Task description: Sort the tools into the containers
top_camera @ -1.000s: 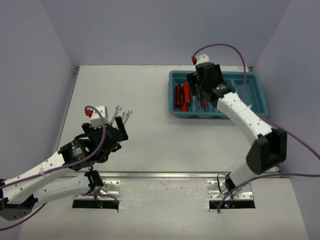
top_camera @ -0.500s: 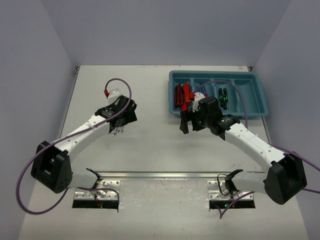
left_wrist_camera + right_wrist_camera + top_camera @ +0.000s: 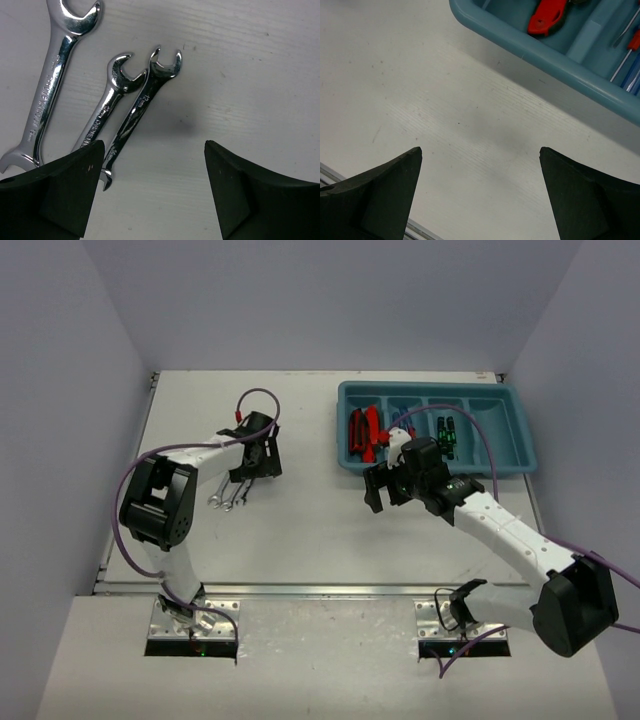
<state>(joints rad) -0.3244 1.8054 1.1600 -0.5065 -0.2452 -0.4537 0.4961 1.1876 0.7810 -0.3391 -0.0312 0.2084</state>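
Wrenches [image 3: 102,122], three of them, lie side by side on the worktop [image 3: 300,530], well apart from the tray [image 3: 520,455]. Your left claw [image 3: 152,150] hangs spread wide above them, their handle ends by one finger. Your right claw [image 3: 480,155], also released, hovers over the worktop just beside the tray, where red knives [image 3: 362,432] and black screwdrivers [image 3: 445,430] lie.

Bright, even, diffuse light fills the white table [image 3: 300,530], casting only faint soft shadows on it beside the wrenches [image 3: 102,111], whose sharply focused chrome shows white glare.
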